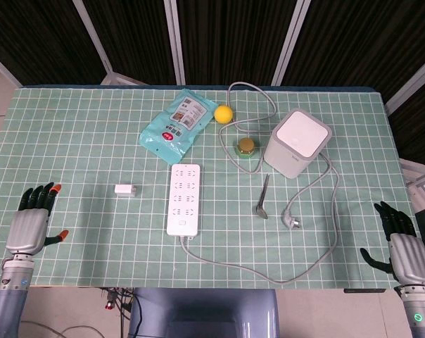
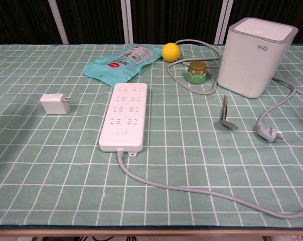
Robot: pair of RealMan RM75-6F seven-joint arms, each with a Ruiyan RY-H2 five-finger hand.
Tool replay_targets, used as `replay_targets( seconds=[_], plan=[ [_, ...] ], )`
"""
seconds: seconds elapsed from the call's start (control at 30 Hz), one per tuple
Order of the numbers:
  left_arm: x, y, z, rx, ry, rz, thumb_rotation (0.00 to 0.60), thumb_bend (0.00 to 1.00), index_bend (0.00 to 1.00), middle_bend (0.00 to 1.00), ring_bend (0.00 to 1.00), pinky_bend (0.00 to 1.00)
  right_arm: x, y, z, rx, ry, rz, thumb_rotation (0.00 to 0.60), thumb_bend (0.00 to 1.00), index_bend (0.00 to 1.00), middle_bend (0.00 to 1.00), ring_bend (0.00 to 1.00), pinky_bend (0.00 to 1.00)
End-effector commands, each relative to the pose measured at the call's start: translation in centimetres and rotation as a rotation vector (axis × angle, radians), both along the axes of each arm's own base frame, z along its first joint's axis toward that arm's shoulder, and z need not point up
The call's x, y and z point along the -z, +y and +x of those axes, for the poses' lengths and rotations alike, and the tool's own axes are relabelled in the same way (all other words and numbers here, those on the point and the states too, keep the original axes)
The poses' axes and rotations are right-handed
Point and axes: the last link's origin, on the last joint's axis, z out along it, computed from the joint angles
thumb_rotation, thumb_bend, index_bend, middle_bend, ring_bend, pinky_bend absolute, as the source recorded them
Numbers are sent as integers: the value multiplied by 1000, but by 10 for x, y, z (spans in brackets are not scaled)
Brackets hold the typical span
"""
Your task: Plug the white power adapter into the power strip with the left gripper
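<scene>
White power adapter (image 1: 125,190) | on cloth, well right of left hand (image 1: 31,222) | untouched

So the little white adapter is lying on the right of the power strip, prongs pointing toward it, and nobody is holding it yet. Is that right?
Not quite. The adapter lies left of the strip, as the chest view shows. Its prongs do point toward the strip, and neither hand holds it.

Green checked table (image 1: 72,134), power strip (image 1: 184,198), white power adapter (image 1: 125,190), yellow ball (image 1: 224,113)
</scene>
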Motion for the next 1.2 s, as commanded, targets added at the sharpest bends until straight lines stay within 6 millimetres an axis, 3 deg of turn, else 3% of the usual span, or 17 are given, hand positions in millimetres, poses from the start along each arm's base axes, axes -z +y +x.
replay_targets(
  seconds=[0.03,0.7,0.93,1.2],
  plan=[
    [0,0,0,-2,-1,0,600,137,10,0,0,0,0,0,0,1,0,1,600,340,0,0,0,0],
    [5,3,1,-45,-31,-38,600,155,10,0,0,0,-1,1,0,11,-7,-6,600,340,0,0,0,0],
    [6,24,16,-73,-47,-82,600,306,60,0,0,0,-2,2,0,8,-17,-2,600,339,0,0,0,0],
    [14,55,40,-106,-70,-157,600,336,148,0,0,0,-2,2,0,9,-23,0,600,339,0,0,0,0]
  ],
)
